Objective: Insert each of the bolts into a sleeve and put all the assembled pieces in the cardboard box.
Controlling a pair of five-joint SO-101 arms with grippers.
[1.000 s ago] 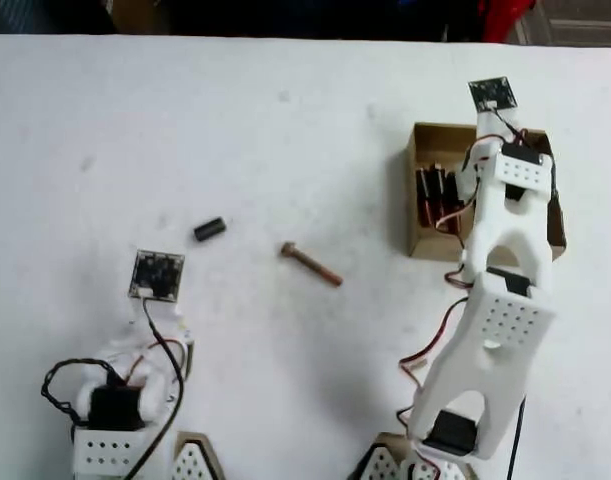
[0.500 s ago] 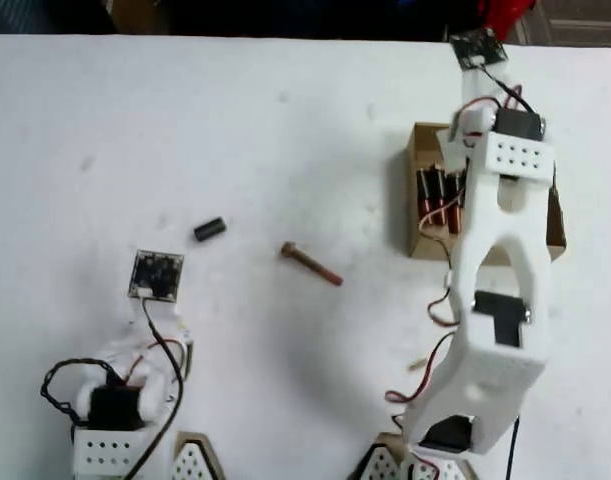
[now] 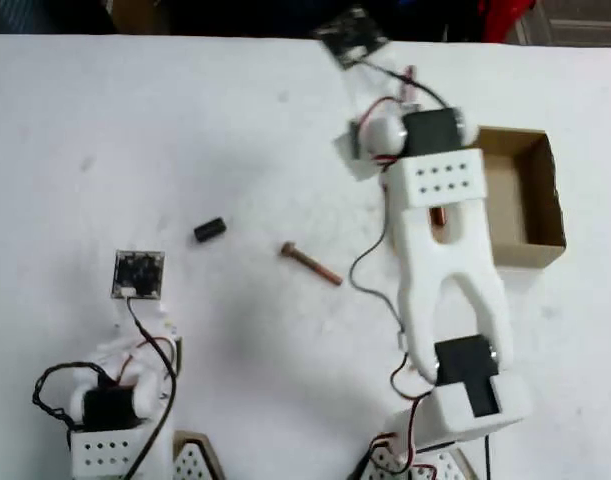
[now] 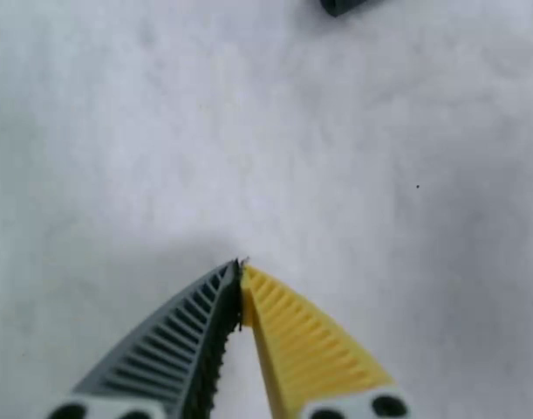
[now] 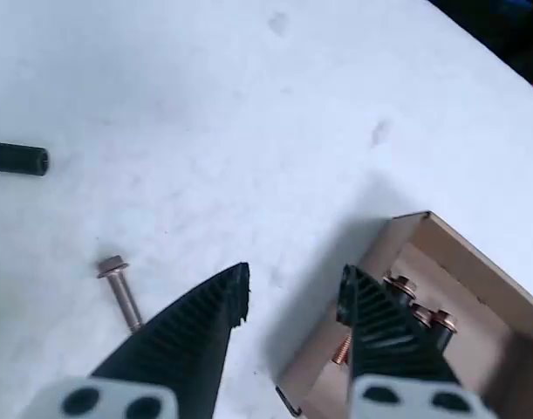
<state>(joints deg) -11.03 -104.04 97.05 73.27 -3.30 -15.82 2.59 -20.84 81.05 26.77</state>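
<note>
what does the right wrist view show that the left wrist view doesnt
Right wrist view, not the left: the loose bolt lying on the white table, the cardboard box with assembled pieces inside, and the right arm's jaws, open. Left wrist view, not the right: the left arm's jaws, shut tip to tip over bare table. Both: the table and the black sleeve, though in the left wrist view it is just a dark sliver at the frame edge, so that is probably the sleeve.

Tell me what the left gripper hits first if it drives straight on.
Probably the bare table: the shut left gripper aims at open white surface. The black sleeve lies farther off, beside that line; depth is unclear.
</note>
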